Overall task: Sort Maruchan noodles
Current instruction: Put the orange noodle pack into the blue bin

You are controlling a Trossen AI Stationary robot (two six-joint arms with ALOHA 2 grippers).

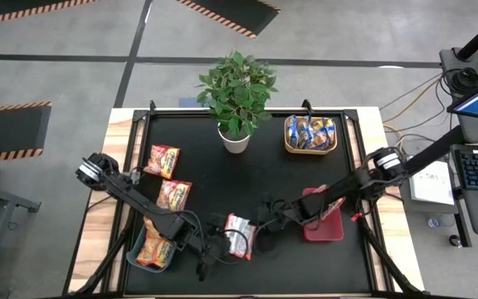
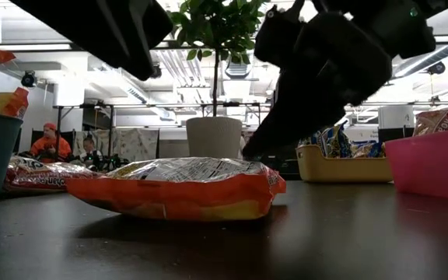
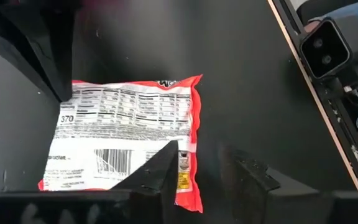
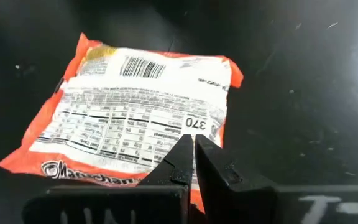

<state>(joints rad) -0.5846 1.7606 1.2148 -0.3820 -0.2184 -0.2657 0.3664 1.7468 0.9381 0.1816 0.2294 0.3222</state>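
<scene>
An orange-edged Maruchan noodles packet [image 1: 239, 235] lies flat on the black table near its front edge, with the white printed back up [image 3: 129, 137] [image 4: 135, 118]. My left gripper [image 3: 199, 152] hangs open above the packet's left end. One finger is over a corner and the other is past the edge. In the low view it stays well clear of the packet [image 2: 185, 187]. My right gripper [image 4: 194, 138] is shut and slants down to the packet's right end [image 2: 249, 152]. My right gripper points its shut fingertips [image 4: 188, 149] down at a slant from the table's right, at the packet's right edge [image 4: 219, 134]. I cannot tell whether they touch it. The packet lies flat on the table.
Two more packets [image 1: 163, 160] [image 1: 173, 194] lie at the left. A grey-blue bin [image 1: 133, 253] at the near left holds orange packets. A pink bin [image 1: 326, 231] stands at the right. A tan basket [image 1: 289, 149] of blue-and-yellow packets and a potted plant [image 1: 234, 139] stand at the back.
</scene>
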